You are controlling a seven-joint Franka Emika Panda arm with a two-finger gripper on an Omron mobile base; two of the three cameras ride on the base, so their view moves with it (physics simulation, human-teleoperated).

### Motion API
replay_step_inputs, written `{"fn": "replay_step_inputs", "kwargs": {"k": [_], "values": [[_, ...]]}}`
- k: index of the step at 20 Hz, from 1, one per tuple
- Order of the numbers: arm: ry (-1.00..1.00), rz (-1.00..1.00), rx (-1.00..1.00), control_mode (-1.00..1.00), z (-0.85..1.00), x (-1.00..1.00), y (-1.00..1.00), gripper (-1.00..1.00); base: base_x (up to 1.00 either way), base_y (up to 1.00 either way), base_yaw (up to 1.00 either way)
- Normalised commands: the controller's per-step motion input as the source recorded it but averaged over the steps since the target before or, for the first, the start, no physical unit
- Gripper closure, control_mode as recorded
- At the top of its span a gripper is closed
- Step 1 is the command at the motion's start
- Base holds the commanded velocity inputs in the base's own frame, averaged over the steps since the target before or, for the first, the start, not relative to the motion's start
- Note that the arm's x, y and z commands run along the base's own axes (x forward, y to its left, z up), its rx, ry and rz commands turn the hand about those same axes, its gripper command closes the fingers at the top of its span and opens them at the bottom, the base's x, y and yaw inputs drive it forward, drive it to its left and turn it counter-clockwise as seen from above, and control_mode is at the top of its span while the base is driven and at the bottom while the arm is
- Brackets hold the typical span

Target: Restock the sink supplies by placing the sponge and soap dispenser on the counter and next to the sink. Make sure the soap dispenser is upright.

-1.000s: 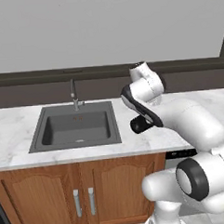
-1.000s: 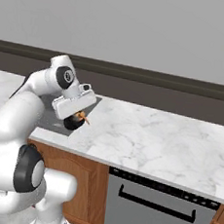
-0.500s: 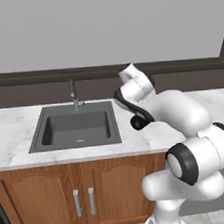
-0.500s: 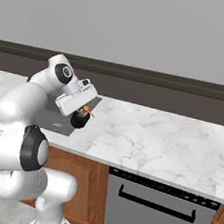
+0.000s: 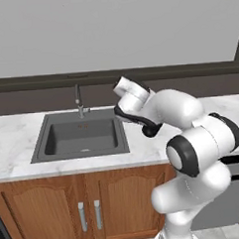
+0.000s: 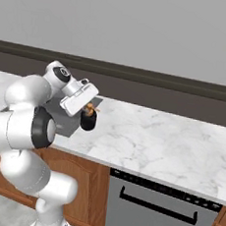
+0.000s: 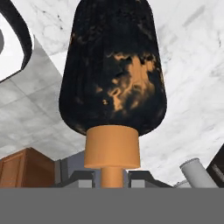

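Above counter point(image 6: 146, 143), end effector point(image 6: 89, 108) tilted

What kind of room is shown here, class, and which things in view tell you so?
Most likely a kitchen. A white marble counter runs over brown wooden cabinets, a dark sink with a slim faucet is set into it, and what looks like a dishwasher sits under the counter.

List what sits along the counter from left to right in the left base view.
Faucet → sink → soap dispenser, held by the end effector → bare counter.
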Motion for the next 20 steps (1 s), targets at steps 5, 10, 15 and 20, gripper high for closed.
{"fn": "replay_step_inputs", "kwargs": {"k": [5, 10, 15, 20], "values": [[0.18, 0.11, -0.25, -1.00, -0.06, 0.29, 0.00, 1.00, 0.00, 0.00, 0.00], [0.05, 0.13, -0.11, -1.00, -0.13, 0.18, 0.00, 1.00, 0.00, 0.00, 0.00], [-0.04, 0.10, -0.01, -1.00, -0.13, 0.11, 0.00, 1.00, 0.00, 0.00, 0.00], [-0.11, 0.11, 0.00, -1.00, -0.23, 0.17, 0.00, 1.00, 0.00, 0.00, 0.00]]}}
